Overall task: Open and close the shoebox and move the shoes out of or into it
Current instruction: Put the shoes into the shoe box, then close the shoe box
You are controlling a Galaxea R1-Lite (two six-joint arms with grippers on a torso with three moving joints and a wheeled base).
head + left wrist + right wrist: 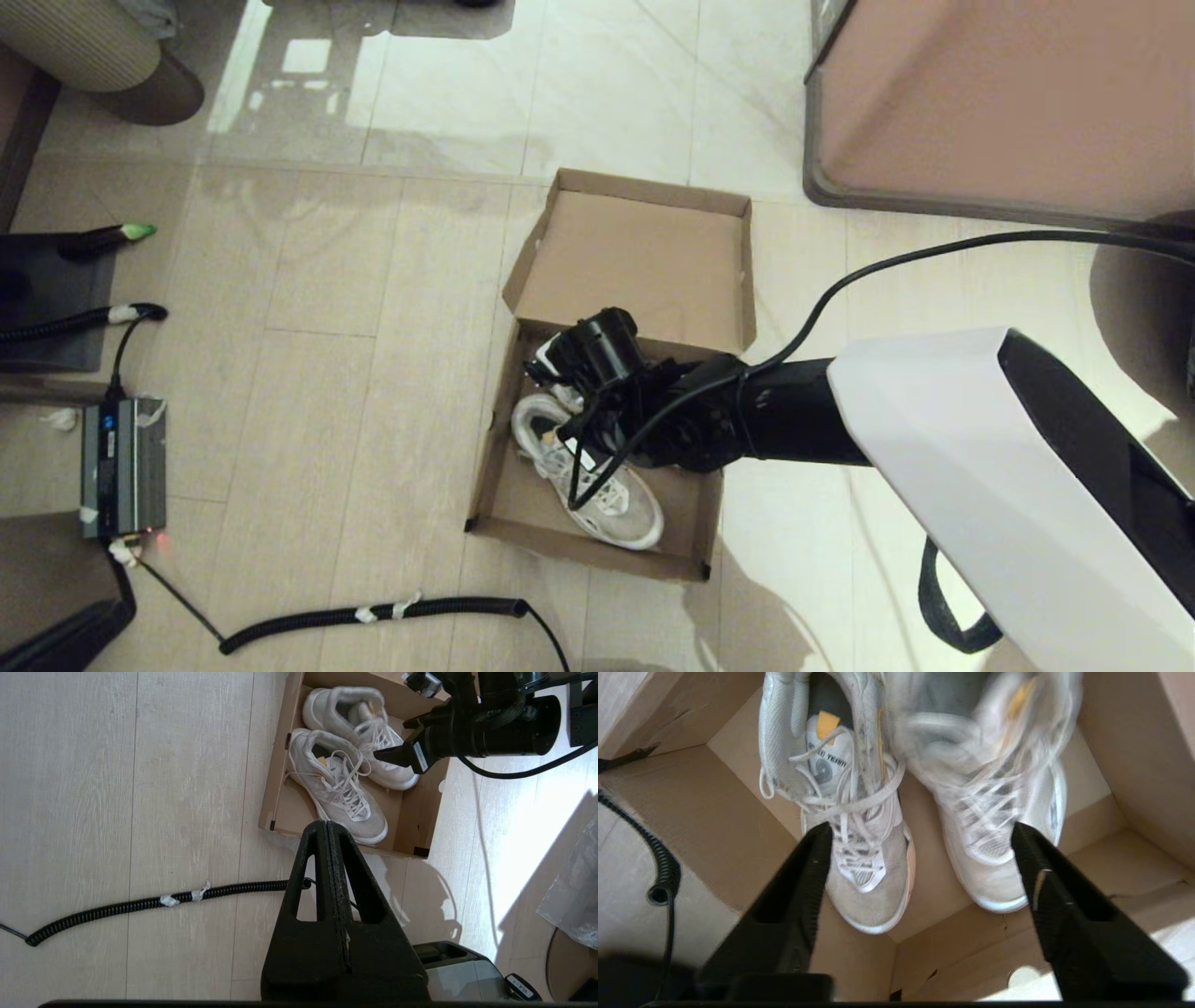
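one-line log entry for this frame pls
shoebox: lid open | shoes: both inside | right gripper: open, over shoes, holding nothing | left gripper: shut, parked outside the box

Right tool (920,858) spread wide, arm extended forward, left tool (327,828) closed

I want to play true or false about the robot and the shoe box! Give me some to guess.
1. The shoebox lid is open. True.
2. Both shoes are inside the box. True.
3. The right gripper is shut tight. False: its fingers are spread open above the shoes.
4. The left gripper is holding a shoe. False: it is shut on nothing, outside the box.
5. A black coiled cable lies on the floor. True.
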